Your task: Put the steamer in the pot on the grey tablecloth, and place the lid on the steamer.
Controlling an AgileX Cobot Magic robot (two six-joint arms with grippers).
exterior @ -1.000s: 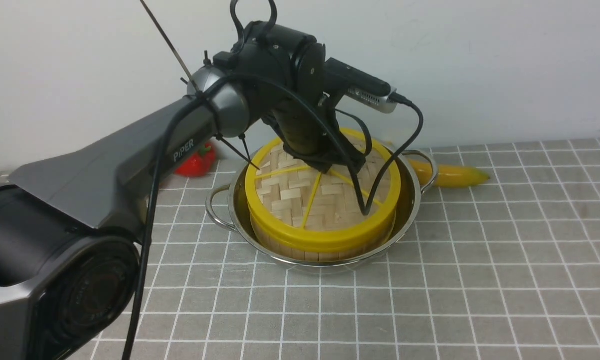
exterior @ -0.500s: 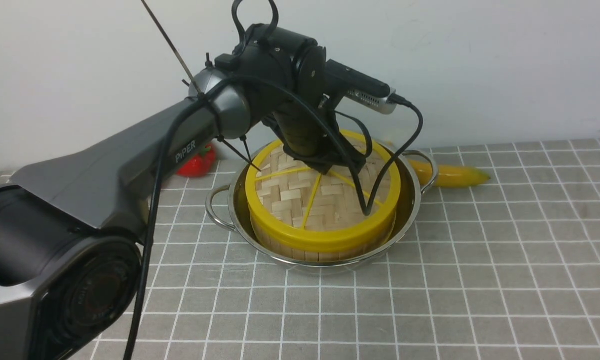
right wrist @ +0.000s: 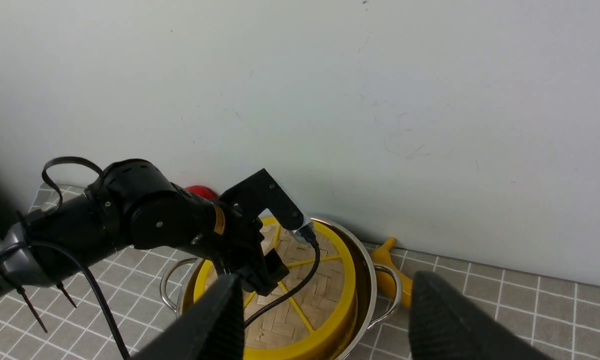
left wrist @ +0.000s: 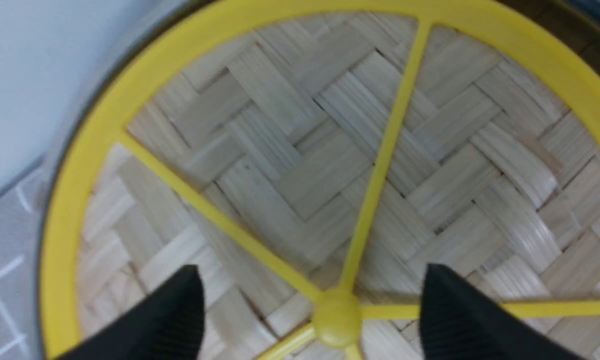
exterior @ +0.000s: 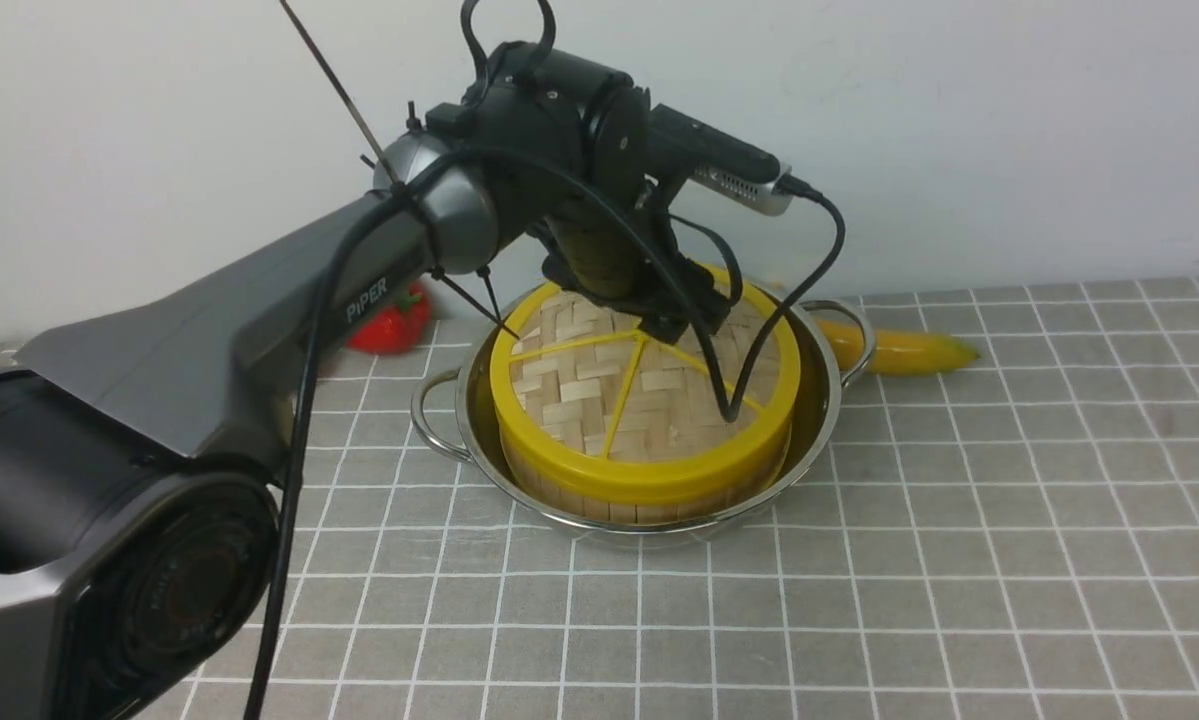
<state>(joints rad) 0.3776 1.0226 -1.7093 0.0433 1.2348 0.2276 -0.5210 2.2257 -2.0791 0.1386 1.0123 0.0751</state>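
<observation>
The flat woven bamboo lid with yellow rim [exterior: 645, 400] lies on the round bamboo steamer [exterior: 584, 502] inside the shiny steel pot [exterior: 817, 410]. The left claw [left wrist: 312, 280], spread, hangs straight above its centre knob [left wrist: 336, 320] (no contact, I judge); retreat should be simply upward.

L arm [exterior: 259, 300] reaches fwd from the lower left toward centre, and its wrist [exterior: 579, 110] is bent over so the tool end points steeply down. L gripper [left wrist: 312, 272] faces downward, jaws spread wide, with both black fingers [left wrist: 174, 320] in the wrist view. R gripper [right wrist: 325, 282] is held high, tilted fwd and down, jaws also wide apart.
</observation>
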